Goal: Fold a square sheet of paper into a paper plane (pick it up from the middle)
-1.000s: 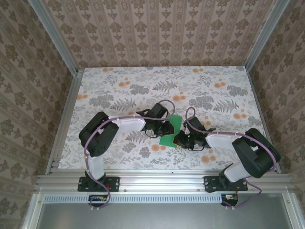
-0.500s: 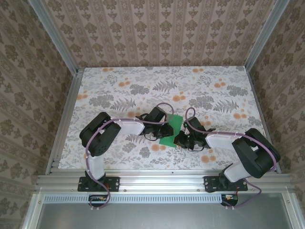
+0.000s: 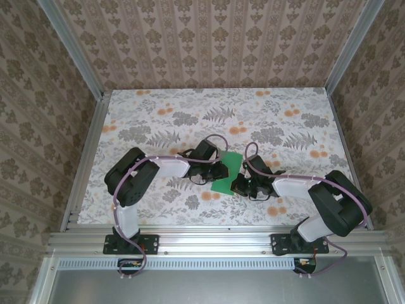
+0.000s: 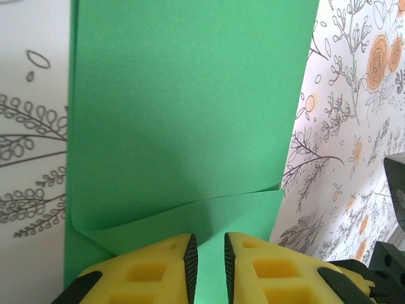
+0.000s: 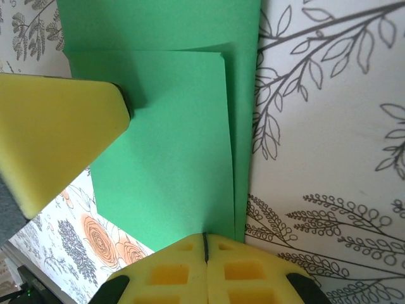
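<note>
**Position.** Green sheet [image 3: 228,177] lies flat on the table [image 3: 190,114], just below frame centre in the top view, between the two claws. It is already doubled. The left wrist view shows a folded flap [image 4: 209,218] over the lower layer, edges not quite flush.

**Claws.** L claw [image 3: 218,172] sits over the sheet's left part, jaws a narrow slit apart. Green shows through the slit and nothing is seen clamped. R claw [image 3: 237,185] is at the sheet's lower-right edge, clenched, pads meeting. Whether a layer is nipped in the seam can't be told.

**Orientation.** In the top view the long axis runs from lower left to upper right. In the left wrist view it runs bottom to top. No nose formed yet, so neither end counts as the point.

**Risks (judgement).**
1. If the R claw moves while clenched on or against the top layer, that layer could shear off the lower one, giving a crooked crease.
2. Thin paper on a smooth printed cloth: sideways push from the L claw would prob. slide the whole sheet instead of creasing it.
3. If the L claw lifts early, the flap may spring open.
4. In the right wrist view an L pad [image 5: 63,139] is close to the R claw, so contact between the claws is poss. on any inward move.
</note>
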